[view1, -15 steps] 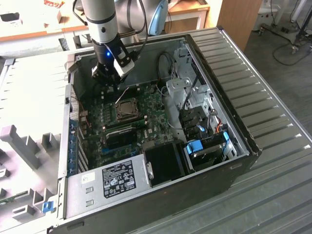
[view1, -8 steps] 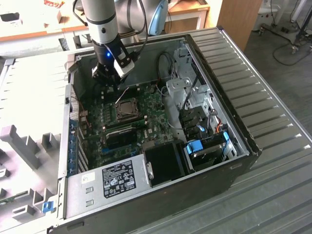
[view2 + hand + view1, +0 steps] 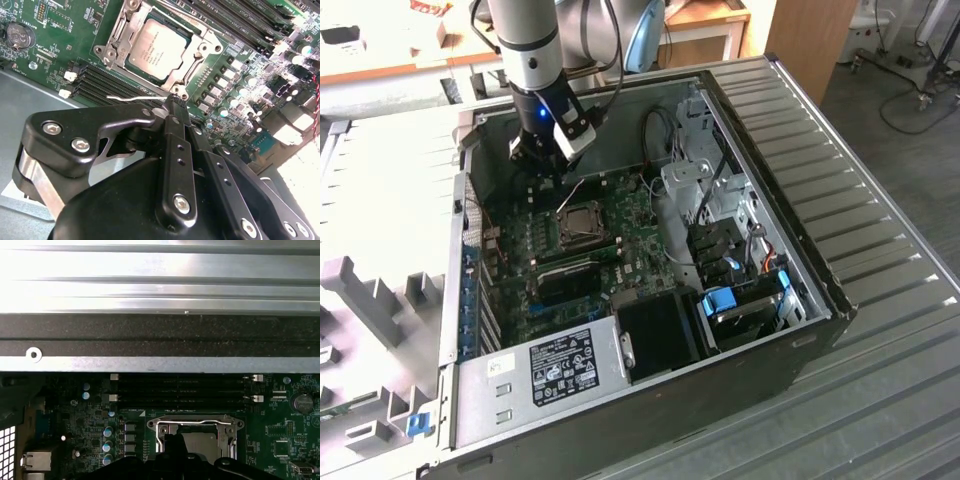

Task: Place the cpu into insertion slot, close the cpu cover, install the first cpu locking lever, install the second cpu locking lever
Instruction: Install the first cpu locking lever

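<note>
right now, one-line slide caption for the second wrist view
Seated cpu under the cpu cover, gripper at the end of a thin wire lever

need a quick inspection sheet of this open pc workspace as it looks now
surface: ribbed metal table carrying the open computer case.
job's things: cpu seated in the insertion slot, cpu cover down around it; thin wire lever sticks out beside the socket.
clutter: grey moulded blocks on the exterior view's left.
grippers: gripper inside the case beside the socket, fingers together at the lever's end.
cables: dark bundle near the drive cage.
surroundings: wooden desks behind the case.
</note>
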You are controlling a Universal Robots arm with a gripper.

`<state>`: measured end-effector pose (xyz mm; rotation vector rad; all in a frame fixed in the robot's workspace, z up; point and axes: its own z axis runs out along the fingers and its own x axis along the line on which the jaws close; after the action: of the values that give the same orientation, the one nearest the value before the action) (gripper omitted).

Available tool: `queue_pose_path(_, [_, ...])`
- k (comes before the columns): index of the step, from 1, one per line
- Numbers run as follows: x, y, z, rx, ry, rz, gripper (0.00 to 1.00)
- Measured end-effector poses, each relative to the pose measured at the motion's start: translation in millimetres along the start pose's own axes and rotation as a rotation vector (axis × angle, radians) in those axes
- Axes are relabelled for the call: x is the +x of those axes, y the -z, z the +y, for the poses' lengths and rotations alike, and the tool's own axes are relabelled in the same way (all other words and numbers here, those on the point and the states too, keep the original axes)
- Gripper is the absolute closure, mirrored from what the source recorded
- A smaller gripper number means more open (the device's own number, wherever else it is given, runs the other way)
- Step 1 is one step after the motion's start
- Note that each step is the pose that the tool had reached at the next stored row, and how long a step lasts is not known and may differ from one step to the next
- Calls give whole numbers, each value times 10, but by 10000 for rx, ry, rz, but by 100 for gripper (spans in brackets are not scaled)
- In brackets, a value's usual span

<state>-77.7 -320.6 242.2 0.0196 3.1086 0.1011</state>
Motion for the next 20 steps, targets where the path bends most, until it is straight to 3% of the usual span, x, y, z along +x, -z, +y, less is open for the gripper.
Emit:
queue_pose_path(12, [-9, -11, 8, 19, -15, -2, 90])
queue_pose_path(20, [-25, -30, 60, 44, -344, -22, 90])
